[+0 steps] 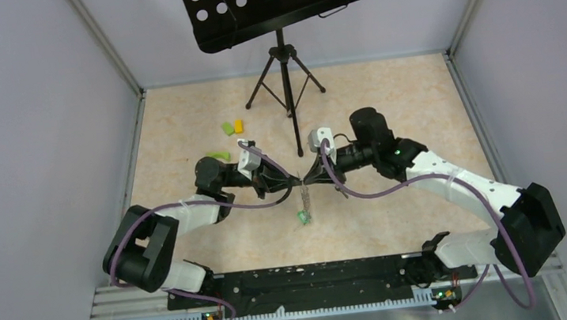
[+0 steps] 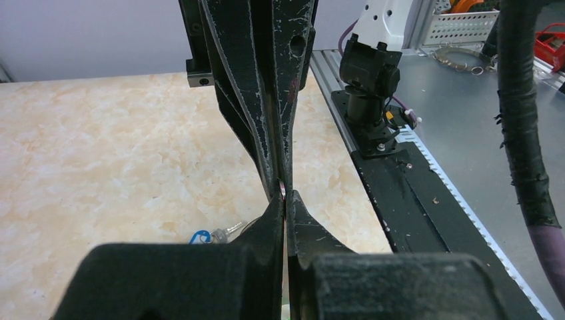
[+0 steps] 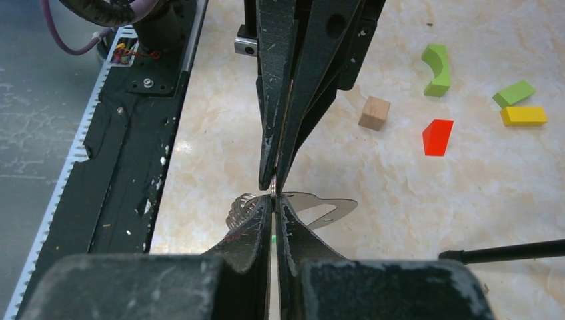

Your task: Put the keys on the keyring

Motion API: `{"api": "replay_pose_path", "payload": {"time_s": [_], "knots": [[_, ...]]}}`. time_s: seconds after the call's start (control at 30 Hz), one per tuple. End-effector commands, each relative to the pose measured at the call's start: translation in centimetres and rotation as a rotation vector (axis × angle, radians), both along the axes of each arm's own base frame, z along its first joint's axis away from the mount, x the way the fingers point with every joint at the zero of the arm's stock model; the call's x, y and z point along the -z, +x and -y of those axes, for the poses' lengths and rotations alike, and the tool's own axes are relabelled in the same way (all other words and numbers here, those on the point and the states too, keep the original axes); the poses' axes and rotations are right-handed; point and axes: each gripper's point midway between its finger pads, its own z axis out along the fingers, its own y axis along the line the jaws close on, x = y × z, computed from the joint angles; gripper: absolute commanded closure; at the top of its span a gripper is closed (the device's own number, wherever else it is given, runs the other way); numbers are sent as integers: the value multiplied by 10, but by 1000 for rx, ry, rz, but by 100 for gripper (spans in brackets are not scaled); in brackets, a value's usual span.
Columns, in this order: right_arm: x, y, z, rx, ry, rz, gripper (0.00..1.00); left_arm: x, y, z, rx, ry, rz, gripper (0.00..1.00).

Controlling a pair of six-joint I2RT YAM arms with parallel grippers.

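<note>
Clenched tip to tip on one thin metal keyring (image 2: 283,190) with left tool (image 1: 289,182) and right tool (image 1: 310,176); risks slipping under uneven pull, dropping small green-tagged key (image 1: 303,217) dangling at 6 o'clock.

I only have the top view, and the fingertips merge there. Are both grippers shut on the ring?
Observer: Yes. The wrist views show the left gripper and right gripper each closed on the ring's thin edge, tip to tip.
Operator: I see the green key below them. Where's the blue one?
Observer: The blue key hangs from the ring, below the fingers.
Operator: Any blocks I can't see?
Observer: A red block and a wooden cube, apart from each other on the table.
</note>
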Motion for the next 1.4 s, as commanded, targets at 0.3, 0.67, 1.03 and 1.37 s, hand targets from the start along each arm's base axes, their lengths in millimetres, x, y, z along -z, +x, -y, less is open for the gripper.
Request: {"api": "replay_pose_path", "payload": {"time_s": [0.3, 0.67, 1.03, 1.37], "knots": [[-12, 28, -1, 140, -255, 144, 100, 0, 28, 3, -66, 50, 196, 42], [-11, 31, 2, 184, -377, 162, 100, -8, 38, 7, -71, 29, 251, 58], [-9, 32, 0, 190, -381, 156, 100, -6, 36, 10, -40, 26, 224, 60], [-11, 31, -1, 192, -372, 152, 100, -1, 40, 17, -27, 55, 195, 60]]}}
